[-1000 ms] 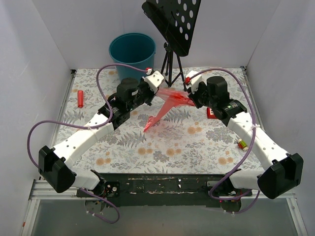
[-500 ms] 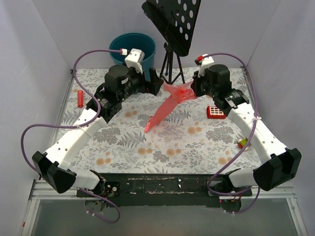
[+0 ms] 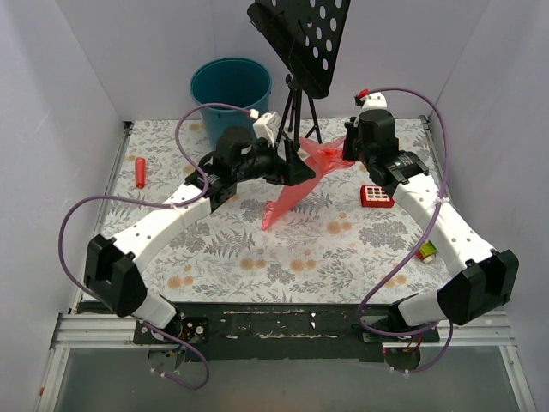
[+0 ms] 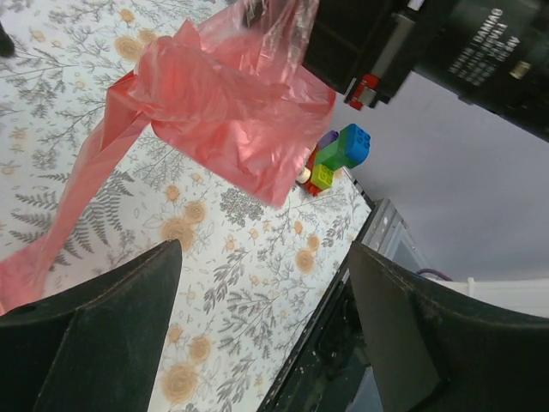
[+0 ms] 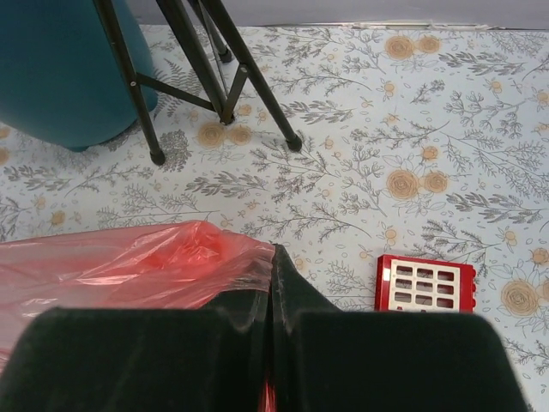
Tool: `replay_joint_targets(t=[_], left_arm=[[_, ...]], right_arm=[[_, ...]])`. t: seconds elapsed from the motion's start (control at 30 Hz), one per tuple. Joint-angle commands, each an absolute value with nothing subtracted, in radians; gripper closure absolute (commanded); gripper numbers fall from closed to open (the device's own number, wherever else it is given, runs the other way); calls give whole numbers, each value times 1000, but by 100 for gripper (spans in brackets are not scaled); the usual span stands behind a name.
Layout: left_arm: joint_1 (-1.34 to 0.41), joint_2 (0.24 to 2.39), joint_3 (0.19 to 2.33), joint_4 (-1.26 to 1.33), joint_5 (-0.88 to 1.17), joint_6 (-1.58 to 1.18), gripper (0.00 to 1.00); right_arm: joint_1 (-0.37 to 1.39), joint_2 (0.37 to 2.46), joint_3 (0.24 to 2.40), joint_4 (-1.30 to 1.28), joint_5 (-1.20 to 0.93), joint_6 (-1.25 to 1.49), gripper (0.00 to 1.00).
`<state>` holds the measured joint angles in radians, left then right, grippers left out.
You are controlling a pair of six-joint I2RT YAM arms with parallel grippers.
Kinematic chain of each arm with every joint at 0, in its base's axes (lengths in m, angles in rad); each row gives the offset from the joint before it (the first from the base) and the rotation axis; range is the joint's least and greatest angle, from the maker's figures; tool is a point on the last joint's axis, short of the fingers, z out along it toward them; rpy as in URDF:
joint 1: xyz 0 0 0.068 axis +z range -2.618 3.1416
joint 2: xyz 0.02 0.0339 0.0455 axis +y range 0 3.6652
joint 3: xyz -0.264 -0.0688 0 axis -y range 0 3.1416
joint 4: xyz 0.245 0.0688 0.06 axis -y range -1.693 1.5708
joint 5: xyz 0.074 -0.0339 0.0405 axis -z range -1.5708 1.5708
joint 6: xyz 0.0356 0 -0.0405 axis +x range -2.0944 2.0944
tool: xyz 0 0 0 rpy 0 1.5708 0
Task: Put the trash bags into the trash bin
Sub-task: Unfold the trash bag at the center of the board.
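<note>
Overhead and wrist views of a two-arm transfer. The trash bag (image 3: 290, 196), a thin, translucent red film, hangs above the middle of the desk (image 3: 343, 249), slightly toward 1 o'clock. Its bunched upper end is pinched in the right end effector (image 5: 270, 318), whose jaws are pressed together with the film caught between them. From that pinch a narrowing tail trails toward 7 o'clock, and its tip appears to reach the desk, though contact cannot be confirmed. The left end effector (image 4: 264, 249) stands spread, its jaws wide on either side of the view and the crumpled mass of the bag just ahead of them; no touch is visible. The trash bin (image 3: 232, 81) stands at 11 o'clock of the desk, well apart from the bag, with the music stand tripod (image 3: 296, 112) between bin and bag. A red square toy (image 3: 376, 196) lies at 3 o'clock, a red cylinder (image 3: 140, 172) at 9 o'clock, and a block toy (image 4: 340, 154) beyond the bag in the left wrist view; none belongs to the task. Handling, as a judgement: the film is very light, limp and slippery, holds no shape, and will drape and swing when carried. A firm hold needs several gathered layers, so the bunched upper mass is the better place to grasp, not the thin tail. The trailing end could snag on the tripod legs or hang over the bin rim.
</note>
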<state>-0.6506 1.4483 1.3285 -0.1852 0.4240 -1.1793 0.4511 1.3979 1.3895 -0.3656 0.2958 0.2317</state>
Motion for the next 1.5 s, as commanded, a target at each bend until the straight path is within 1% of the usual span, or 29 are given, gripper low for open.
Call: replay_joint_targets(t=[0.0, 0.07, 0.17, 0.37, 0.4, 0.57, 0.63, 0.67, 0.77, 0.83, 0.87, 1.03, 1.13, 1.27, 1.47], left_arm=[[-690, 1514, 1338, 29, 414, -1296, 20], [-706, 1557, 1367, 52, 365, -1321, 18], [-719, 1609, 1413, 66, 321, -1327, 18], [-723, 1701, 1526, -60, 124, -1324, 19], [-721, 1713, 1535, -66, 118, -1318, 19], [-721, 1752, 1545, -104, 83, -1269, 31], [-723, 1759, 1531, -109, 87, -1226, 41], [-721, 1758, 1526, -118, 86, -1203, 47], [-721, 1735, 1508, -158, 118, -1105, 74], [-719, 1698, 1491, -208, 139, -1047, 99], [-719, 1672, 1471, -233, 138, -1013, 100], [-674, 1513, 1379, -288, 112, -875, 100], [-618, 1450, 1362, -310, 124, -812, 100], [-577, 1407, 1365, -348, 155, -709, 100], [-575, 1391, 1388, -451, 204, -505, 100]], right_arm=[[448, 1371, 1390, -345, 350, 262, 99], [449, 1367, 1382, -345, 348, 259, 99], [454, 1361, 1376, -337, 348, 252, 99], [459, 1355, 1362, -324, 311, 230, 99], [459, 1351, 1356, -322, 307, 229, 99], [460, 1327, 1332, -324, 287, 242, 99], [460, 1319, 1325, -325, 290, 250, 99], [460, 1315, 1324, -327, 299, 250, 99], [459, 1304, 1310, -313, 333, 220, 99], [459, 1293, 1284, -287, 345, 174, 99], [457, 1284, 1269, -273, 335, 141, 99], [446, 1233, 1171, -236, 289, -32, 99], [436, 1207, 1134, -247, 273, -63, 99], [430, 1200, 1131, -261, 270, -86, 99], [416, 1210, 1157, -262, 330, -150, 99]])
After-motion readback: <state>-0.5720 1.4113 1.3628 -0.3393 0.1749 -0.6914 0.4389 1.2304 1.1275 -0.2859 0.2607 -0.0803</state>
